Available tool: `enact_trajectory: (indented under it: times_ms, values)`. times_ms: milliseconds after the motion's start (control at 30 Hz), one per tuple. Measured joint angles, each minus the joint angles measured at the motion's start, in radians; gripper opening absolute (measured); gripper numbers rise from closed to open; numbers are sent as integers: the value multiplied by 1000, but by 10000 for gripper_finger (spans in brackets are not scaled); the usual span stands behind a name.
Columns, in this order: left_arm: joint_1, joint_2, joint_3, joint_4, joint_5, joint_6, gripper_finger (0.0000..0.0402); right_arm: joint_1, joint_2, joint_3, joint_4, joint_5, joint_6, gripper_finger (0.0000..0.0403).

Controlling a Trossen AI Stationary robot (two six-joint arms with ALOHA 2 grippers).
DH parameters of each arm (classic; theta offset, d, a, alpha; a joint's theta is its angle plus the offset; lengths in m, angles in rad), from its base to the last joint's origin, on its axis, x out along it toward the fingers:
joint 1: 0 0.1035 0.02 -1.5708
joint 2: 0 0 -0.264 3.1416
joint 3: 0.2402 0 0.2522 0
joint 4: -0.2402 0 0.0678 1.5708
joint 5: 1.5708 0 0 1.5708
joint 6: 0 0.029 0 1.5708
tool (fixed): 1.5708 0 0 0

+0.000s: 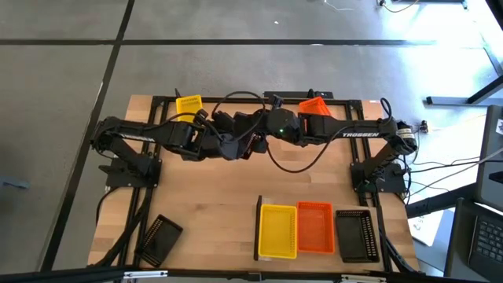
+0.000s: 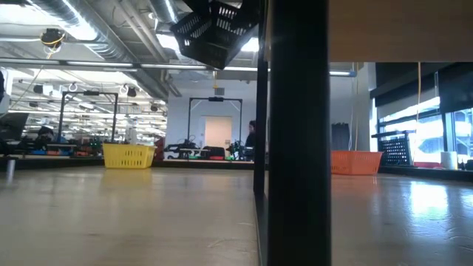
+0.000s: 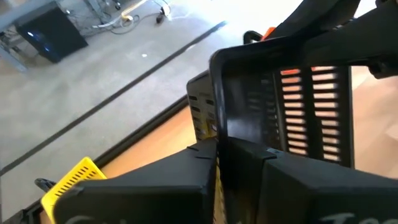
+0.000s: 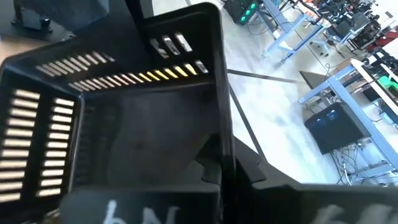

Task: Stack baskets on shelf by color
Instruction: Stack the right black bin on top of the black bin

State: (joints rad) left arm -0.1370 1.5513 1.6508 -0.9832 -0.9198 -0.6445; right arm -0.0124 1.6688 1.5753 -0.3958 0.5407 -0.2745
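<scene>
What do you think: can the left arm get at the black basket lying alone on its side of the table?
Probably not: the left hand grips the held black basket with the right hand; the loose black basket lies unobstructed.

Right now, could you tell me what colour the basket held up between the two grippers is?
Black; the raised basket shows best in the right wrist view.

On the table [image 1: 212, 189], at the near edge right of centre: the shelf [image 1: 258, 228], bearing side by side the left basket [image 1: 277, 232], middle basket [image 1: 314, 228] and right basket [image 1: 354, 234]. Near the front left corner, a lone basket [image 1: 161, 238]; along the far edge, well apart, the far-left basket [image 1: 189, 104] and far-right basket [image 1: 314, 104]. Above the table's middle, the raised basket [image 2: 214, 29], gripped from opposite sides by the left gripper [image 3: 217, 149] and right gripper [image 4: 221, 168].
</scene>
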Motion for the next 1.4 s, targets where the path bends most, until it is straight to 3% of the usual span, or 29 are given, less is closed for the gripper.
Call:
enact_trajectory:
  times_ms: [367,667,1100,1400]
  values:
    - [24,0,0,6,75,3,79,-1,0,0,3,-13,-21,1]
    - [-18,0,0,13,74,29,81,-9,-1,0,-39,-17,-20,0]
    - [-115,0,0,16,73,53,82,-15,-5,1,-56,102,-63,0]
    - [-194,-25,1,-4,-65,55,82,-17,-121,1,-193,98,8,0]
